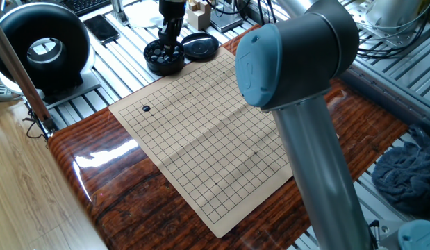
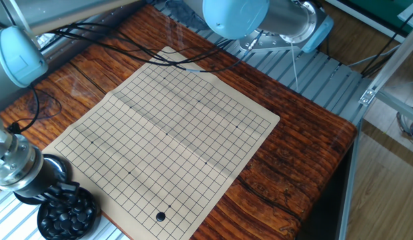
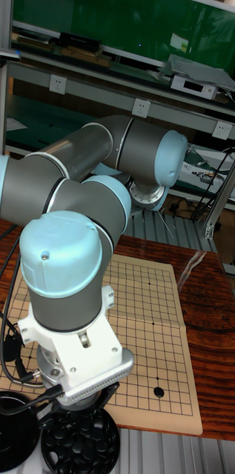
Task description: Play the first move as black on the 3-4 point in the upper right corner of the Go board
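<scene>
While the pincer [image 1: 169,43] hangs over the bowl of black stones [image 1: 164,57], its fingertips sit just above or among the stones, and whether they are spread, pressed together or pinching a stone cannot be told from any view. The bowl stands on the slatted metal just off the middle of one edge of the Go board [image 1: 208,132], and its black lid [image 1: 200,46] lies beside it, close to the same edge. The board lies flat on the wooden table [image 1: 103,180], creased along its middle fold. One black stone [image 1: 146,108] already rests on the board, on a line crossing a few lines in from the corner at one end of the bowl's edge; in the other fixed view it shows as a dark dot [image 2: 160,216] near the board's lower edge, well apart from the bowl [image 2: 68,214]. In the tall fixed view the arm's wrist hides only the far edge of the bowl [image 3: 80,444], and the stone [image 3: 159,392] sits near the board's near right corner.
</scene>
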Available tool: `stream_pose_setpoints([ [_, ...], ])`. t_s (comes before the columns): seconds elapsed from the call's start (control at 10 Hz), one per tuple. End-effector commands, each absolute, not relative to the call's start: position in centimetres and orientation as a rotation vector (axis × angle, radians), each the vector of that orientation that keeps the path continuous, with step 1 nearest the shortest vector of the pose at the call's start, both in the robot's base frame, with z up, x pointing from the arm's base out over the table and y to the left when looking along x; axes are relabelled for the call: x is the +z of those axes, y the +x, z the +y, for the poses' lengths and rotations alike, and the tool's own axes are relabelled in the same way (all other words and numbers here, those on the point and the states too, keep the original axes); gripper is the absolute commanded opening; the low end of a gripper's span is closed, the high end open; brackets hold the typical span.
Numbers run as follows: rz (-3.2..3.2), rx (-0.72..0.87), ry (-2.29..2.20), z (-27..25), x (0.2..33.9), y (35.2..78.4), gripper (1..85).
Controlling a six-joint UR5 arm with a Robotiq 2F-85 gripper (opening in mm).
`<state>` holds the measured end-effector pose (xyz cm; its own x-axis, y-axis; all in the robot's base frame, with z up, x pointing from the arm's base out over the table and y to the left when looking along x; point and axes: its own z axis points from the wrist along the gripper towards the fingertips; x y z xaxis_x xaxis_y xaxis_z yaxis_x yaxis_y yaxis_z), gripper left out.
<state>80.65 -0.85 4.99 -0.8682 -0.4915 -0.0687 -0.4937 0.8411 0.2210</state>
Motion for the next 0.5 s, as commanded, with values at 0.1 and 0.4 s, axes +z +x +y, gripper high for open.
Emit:
stream_pose_setpoints([
  [0.1,3.017,0.412,-0.762,-0.24,5.10,80.32,23.7],
  [0.4,3.024,0.421,-0.747,-0.15,5.04,80.24,23.7],
])
